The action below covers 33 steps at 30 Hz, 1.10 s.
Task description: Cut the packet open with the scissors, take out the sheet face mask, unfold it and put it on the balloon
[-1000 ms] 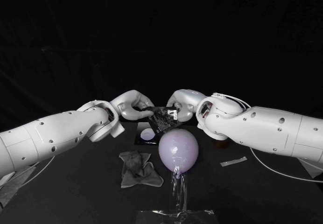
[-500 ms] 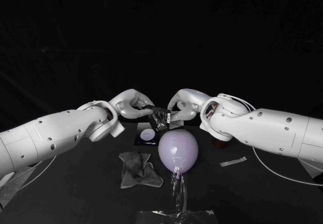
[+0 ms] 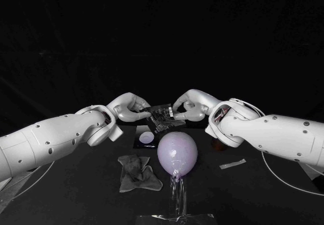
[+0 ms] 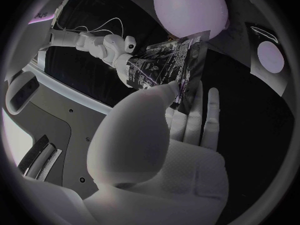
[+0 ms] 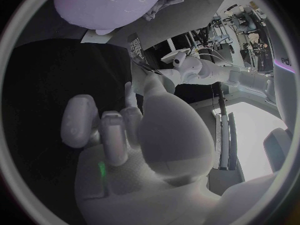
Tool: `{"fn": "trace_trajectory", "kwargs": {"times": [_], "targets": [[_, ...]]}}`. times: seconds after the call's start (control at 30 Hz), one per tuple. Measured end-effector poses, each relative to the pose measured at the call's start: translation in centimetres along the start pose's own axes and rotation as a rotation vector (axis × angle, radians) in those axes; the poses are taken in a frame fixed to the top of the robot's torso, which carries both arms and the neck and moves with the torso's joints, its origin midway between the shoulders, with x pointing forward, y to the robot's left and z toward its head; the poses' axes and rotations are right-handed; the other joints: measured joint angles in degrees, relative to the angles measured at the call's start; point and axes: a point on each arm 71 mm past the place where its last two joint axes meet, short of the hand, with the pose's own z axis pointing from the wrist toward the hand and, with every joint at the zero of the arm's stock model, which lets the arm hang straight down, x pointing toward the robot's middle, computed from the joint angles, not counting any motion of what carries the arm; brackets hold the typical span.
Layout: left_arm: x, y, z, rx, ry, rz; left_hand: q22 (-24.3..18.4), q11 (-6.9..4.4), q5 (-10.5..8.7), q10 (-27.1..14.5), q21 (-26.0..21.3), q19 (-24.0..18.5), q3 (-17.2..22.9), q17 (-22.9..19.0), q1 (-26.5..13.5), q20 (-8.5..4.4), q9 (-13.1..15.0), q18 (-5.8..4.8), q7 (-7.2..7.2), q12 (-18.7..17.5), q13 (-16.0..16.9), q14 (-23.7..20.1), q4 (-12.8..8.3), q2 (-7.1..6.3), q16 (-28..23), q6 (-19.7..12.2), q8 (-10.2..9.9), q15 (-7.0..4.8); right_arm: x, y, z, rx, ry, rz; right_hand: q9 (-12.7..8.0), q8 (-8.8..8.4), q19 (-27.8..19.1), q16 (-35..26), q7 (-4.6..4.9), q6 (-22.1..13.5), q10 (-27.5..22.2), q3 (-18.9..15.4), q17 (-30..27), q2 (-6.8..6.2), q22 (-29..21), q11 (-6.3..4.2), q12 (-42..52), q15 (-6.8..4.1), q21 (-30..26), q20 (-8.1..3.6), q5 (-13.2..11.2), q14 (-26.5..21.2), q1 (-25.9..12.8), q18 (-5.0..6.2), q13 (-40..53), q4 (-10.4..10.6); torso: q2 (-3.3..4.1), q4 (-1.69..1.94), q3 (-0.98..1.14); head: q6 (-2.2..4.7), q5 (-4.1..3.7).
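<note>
1. Above the black table (image 3: 260,197), in the head view, both arms are reached inward, and the two hands are raised facing each other over the far end of the balloon (image 3: 177,152). The packet (image 3: 160,118) is held in the air between them. One edge is pinched by the left hand (image 3: 130,107), the other by the right hand (image 3: 189,107). The packet is dark, printed with pale text and held tilted. The pale lilac balloon is carried on a clear stand (image 3: 177,216) just below it, and a grey cloth (image 3: 138,172) is laid beside the balloon.
2. In the left wrist view, the packet's near edge is pressed by the thumb against the fingers behind it. Its printed face is seen flat-on and slightly creased. Its far edge is gripped by the right hand.
3. In the right wrist view, the fingers are curled toward the thumb. The packet is seen as a thin dark strip, apparently edge-on, so the contact itself cannot be made out clearly.
</note>
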Motion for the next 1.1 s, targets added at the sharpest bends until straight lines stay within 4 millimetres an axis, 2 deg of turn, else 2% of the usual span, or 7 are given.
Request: {"fn": "trace_trajectory", "kwargs": {"times": [0.23,0.43,0.6,0.83,0.93,1.03,1.1], "targets": [[0.0,0.7,-0.4,-0.021,-0.028,-0.068,0.1,0.01,-0.08,0.0,0.0,0.0,0.0,0.1,-0.1,0.0,0.0,-0.01,-0.11,0.0,0.0,0.0,0.0,0.09,0.0,-0.1,0.2,0.0,-0.1,-0.1,-1.2,0.0,-0.006,0.038,-0.5,0.05,0.8,-0.1,-1.64,1.8,-0.3,5.5,0.0,0.42,0.0,-0.4,0.9,-0.1,2.3,-0.33,0.6,0.0,1.1,-0.02,0.1,-1.1,0.04,0.05,-0.04,0.31,-0.27],[0.1,0.9,-0.5,-0.028,-0.045,-0.118,0.1,0.1,-0.09,-0.1,0.0,0.0,0.1,0.1,-0.3,0.0,0.0,-0.02,-0.11,-0.2,0.0,0.0,-0.2,0.3,0.0,-0.3,0.2,0.0,0.4,-0.2,-1.6,0.005,-0.007,0.073,0.0,1.9,1.9,0.3,-1.99,3.6,-0.7,17.0,0.0,0.69,0.0,-0.76,3.6,-0.75,4.9,-1.46,-0.1,-0.3,4.0,-0.14,0.1,-4.8,0.04,0.1,-0.04,0.36,-0.3],[0.2,0.8,-0.5,-0.029,-0.054,-0.147,0.1,0.11,-0.09,-0.1,0.2,0.0,0.1,0.1,-0.3,0.0,0.0,-0.02,-0.13,-0.2,0.0,0.0,-0.2,0.3,0.0,-0.3,0.2,0.0,0.6,-0.1,-1.5,0.011,-0.025,0.096,0.1,2.37,2.1,0.3,-2.03,3.1,-0.7,27.9,0.0,0.67,0.0,-0.77,4.4,-0.98,5.8,-1.27,-0.6,-0.1,4.0,-0.41,-0.5,-7.1,0.03,0.14,-0.05,0.27,-0.39],[0.4,0.7,-0.5,-0.028,-0.064,-0.172,0.2,0.5,-0.09,-0.5,0.2,-0.8,0.5,0.0,-0.3,-0.05,0.8,-0.02,0.58,-0.5,0.0,-0.7,-0.5,0.3,-0.4,-1.0,0.2,0.61,0.6,0.0,-1.3,0.029,-0.062,0.109,0.2,3.72,2.3,0.3,-2.73,3.3,0.4,36.6,0.0,-2.08,0.0,-2.09,5.2,-1.61,6.0,-1.44,-0.2,0.3,-2.5,-0.41,-0.6,-9.9,0.03,0.16,-0.07,0.18,-0.4],[0.3,0.7,-0.4,-0.03,-0.076,-0.176,0.0,1.89,-0.07,-4.3,-0.3,-2.3,0.7,-0.4,-2.2,0.66,3.8,-0.03,2.65,-1.1,-0.6,-3.4,-0.7,-1.05,-1.7,-3.1,-0.9,1.84,0.6,0.1,-1.2,0.04,-0.075,0.114,0.3,4.51,2.3,0.3,-2.67,3.1,0.4,38.7,0.0,-2.65,0.0,-2.09,5.4,-1.61,6.0,-1.44,-0.2,0.3,-4.4,-0.4,-0.4,-10.8,0.03,0.13,-0.05,0.17,-0.37],[0.0,0.9,-0.4,-0.04,-0.098,-0.171,-1.1,3.9,0.25,-8.7,-2.2,-4.2,-2.5,-0.8,-6.6,0.88,2.7,-0.98,3.86,-1.1,-0.8,-6.2,1.2,-5.78,-2.8,-8.6,-4.3,3.29,0.7,0.1,-1.0,0.056,-0.084,0.116,0.3,5.02,2.3,0.3,-2.7,2.9,0.4,39.3,0.0,-2.63,0.0,-2.09,5.5,-1.61,6.0,-1.44,-0.2,0.3,-5.1,-0.4,-0.4,-11.4,0.01,0.11,-0.04,0.26,-0.35],[-0.3,1.2,-0.4,-0.051,-0.117,-0.163,-2.1,4.66,0.25,-11.2,-3.8,-5.6,-4.6,-1.0,-8.3,0.99,1.6,-1.93,3.41,-1.0,-0.8,-8.3,2.2,-7.57,-3.3,-11.7,-6.1,4.07,0.7,0.0,-0.9,0.069,-0.089,0.114,0.3,5.03,2.3,0.3,-2.7,2.9,0.4,40.0,0.0,-2.65,0.0,-2.1,5.5,-1.61,6.0,-1.44,-0.2,0.3,-5.7,-0.4,-0.4,-11.7,-0.02,0.08,-0.03,0.36,-0.35]]}}
